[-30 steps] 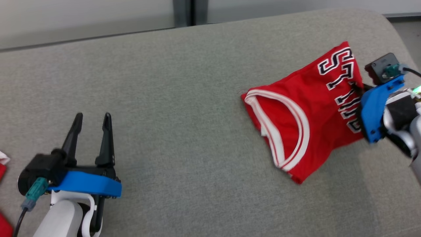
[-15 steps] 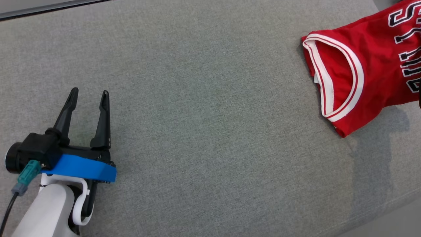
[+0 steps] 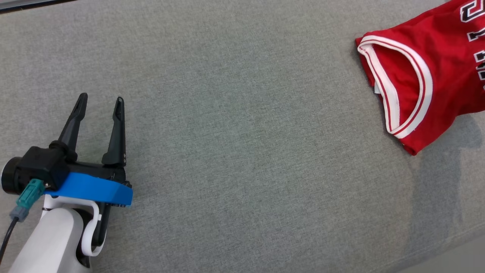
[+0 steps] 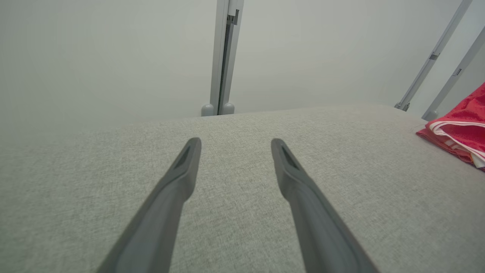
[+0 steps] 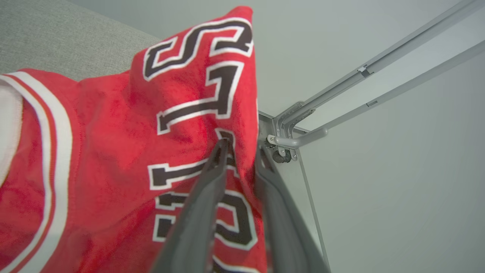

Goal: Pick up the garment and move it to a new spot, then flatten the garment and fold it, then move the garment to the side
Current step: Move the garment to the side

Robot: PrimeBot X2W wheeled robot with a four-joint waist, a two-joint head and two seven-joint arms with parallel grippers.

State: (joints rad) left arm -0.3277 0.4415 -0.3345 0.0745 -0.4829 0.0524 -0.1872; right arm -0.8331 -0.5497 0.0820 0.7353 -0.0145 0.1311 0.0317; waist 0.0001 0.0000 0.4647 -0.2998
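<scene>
Looking down through the head camera, I see a grey woven fabric surface (image 3: 242, 132), cushion-like, taking up nearly the whole view, with a rounded edge falling away at the lower right. From the left wrist camera the same surface runs back to a pale grey wall (image 4: 94, 57), split by an upright grey metal post (image 4: 223, 57) that stands on two rounded feet. Two slanted grey metal rails (image 5: 379, 64) cross the wall in the right wrist view and meet at a bracket by the surface's corner.

My left gripper (image 3: 101, 97) hovers low over the near left part of the surface, fingers spread wide with nothing between them. My right gripper (image 5: 242, 147) is pinched on a fold of the red sleeveless jersey (image 5: 113, 144), with cloth bunched between its two dark fingers near the tips.

That jersey lies at the far right of the surface in the head view (image 3: 447, 49), well apart from the left gripper, its white-and-red trimmed neck opening facing left.

Its black block lettering (image 5: 197, 45) is outlined in white. I can read an S at the top and an L below it; the lower letters are partly behind the fingers. A small white tag (image 3: 377, 89) inside the neckline is too small to read.
</scene>
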